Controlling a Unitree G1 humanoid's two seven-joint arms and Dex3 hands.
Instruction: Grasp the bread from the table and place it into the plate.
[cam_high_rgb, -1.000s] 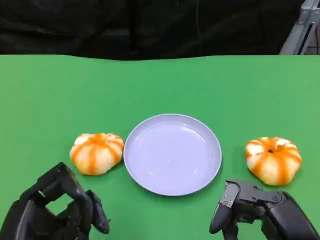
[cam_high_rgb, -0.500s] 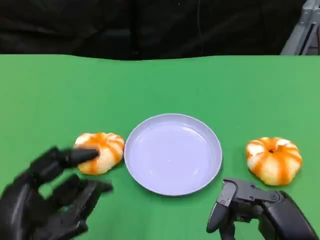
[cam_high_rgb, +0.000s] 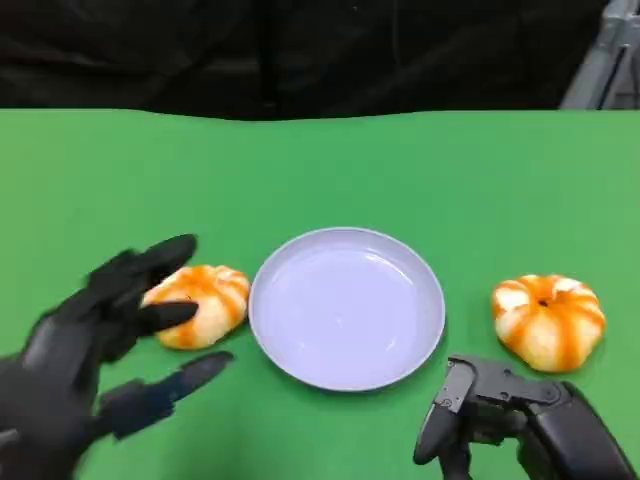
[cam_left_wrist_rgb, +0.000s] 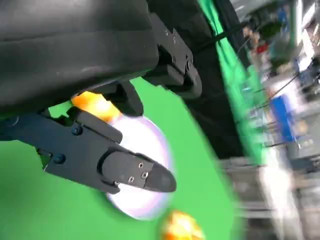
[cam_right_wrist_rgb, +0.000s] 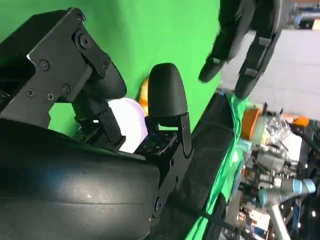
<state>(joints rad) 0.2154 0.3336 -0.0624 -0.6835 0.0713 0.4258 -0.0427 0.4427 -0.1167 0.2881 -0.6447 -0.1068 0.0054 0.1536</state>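
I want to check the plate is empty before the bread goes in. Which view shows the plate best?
The head view: the whole plate lies unobstructed, with nothing in it. The left wrist view shows it blurred and partly behind the left hand. The right wrist view shows a sliver behind the right hand.

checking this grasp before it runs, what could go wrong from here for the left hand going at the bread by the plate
1. The left bread lies close against the plate rim, so fingers closing on that side might catch or shove the plate.
2. The left hand is open with fingers spread and only partly over the bread; it could nudge the bread aside rather than enclose it.
3. The right hand hovers well above the table off the plate's front right and could crowd the placing.
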